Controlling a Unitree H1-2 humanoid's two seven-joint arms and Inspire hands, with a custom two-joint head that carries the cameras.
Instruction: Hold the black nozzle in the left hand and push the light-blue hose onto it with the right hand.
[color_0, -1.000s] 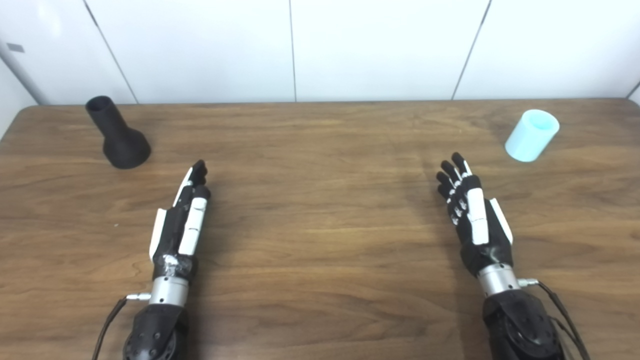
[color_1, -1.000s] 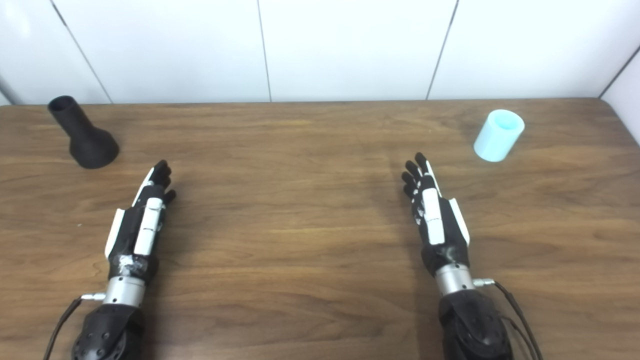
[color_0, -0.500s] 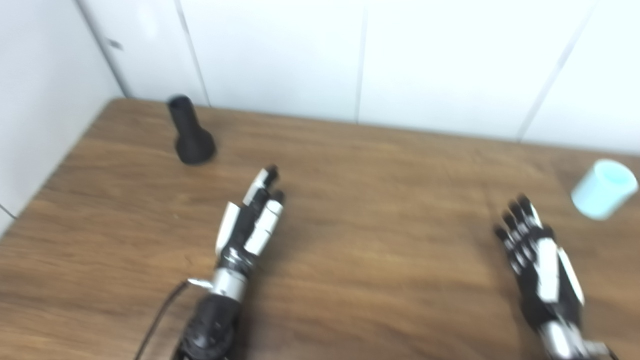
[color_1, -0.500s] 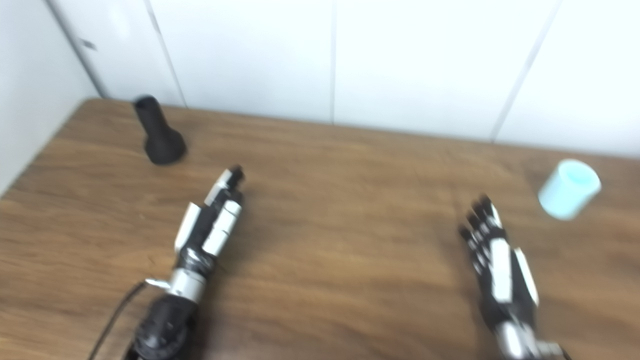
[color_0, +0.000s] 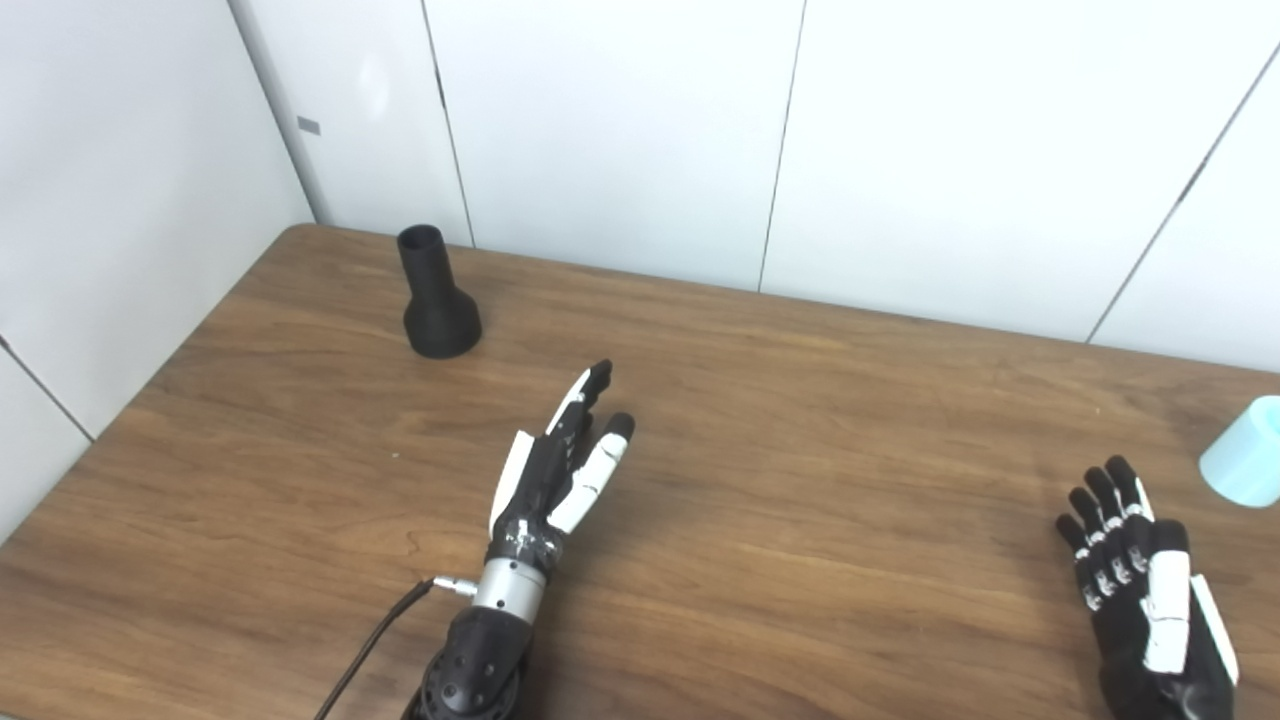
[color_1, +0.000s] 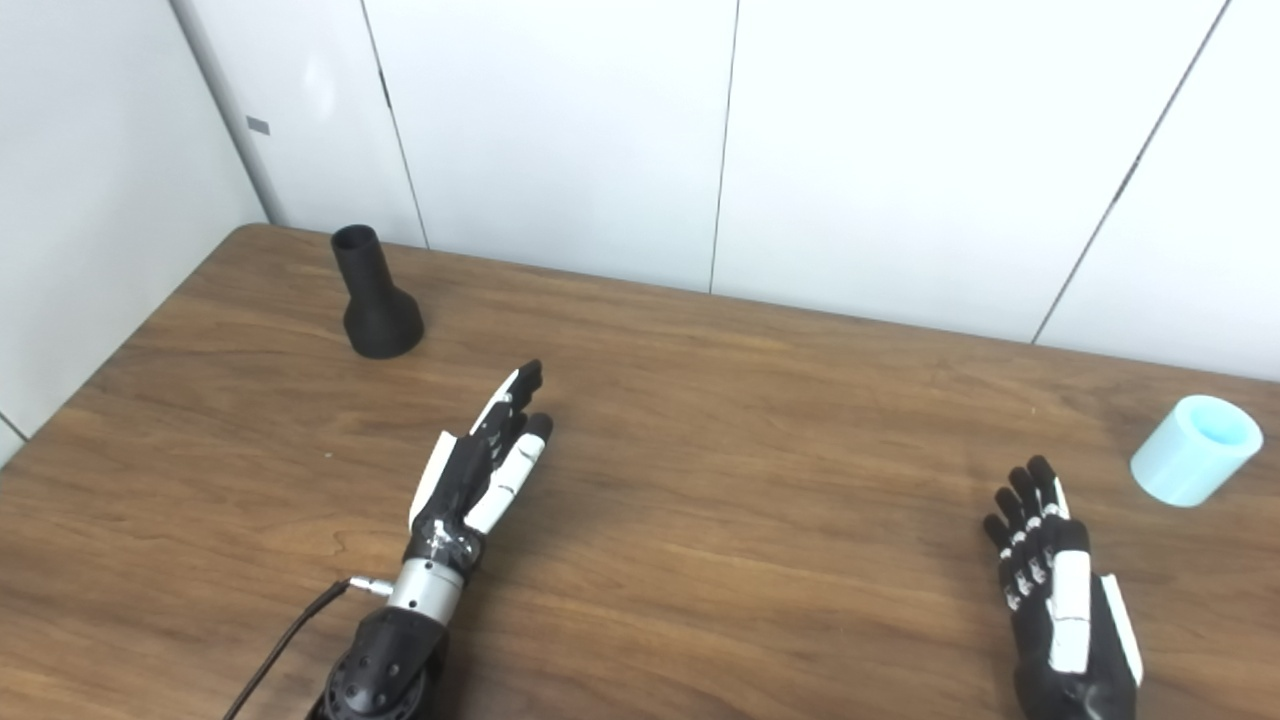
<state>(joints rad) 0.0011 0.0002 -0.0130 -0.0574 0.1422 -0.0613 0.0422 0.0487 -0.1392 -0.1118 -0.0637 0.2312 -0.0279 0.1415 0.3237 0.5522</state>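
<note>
step: reach not begun, nothing held
left hand (color_1: 478, 478): empty, fingers straight, slightly apart
right hand (color_1: 1060, 600): empty, fingers spread
black flared plastic nozzle (color_1: 372, 297): upright, well apart from the left hand
light-blue short plastic hose piece (color_1: 1194, 450): near the right hand, untouched
next: left reaches to the nozzle, grips its narrow neck

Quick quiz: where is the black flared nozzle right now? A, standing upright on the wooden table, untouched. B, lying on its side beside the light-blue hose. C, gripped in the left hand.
A: the black flared nozzle stands upright on its wide base, apart from the open left hand.
</note>
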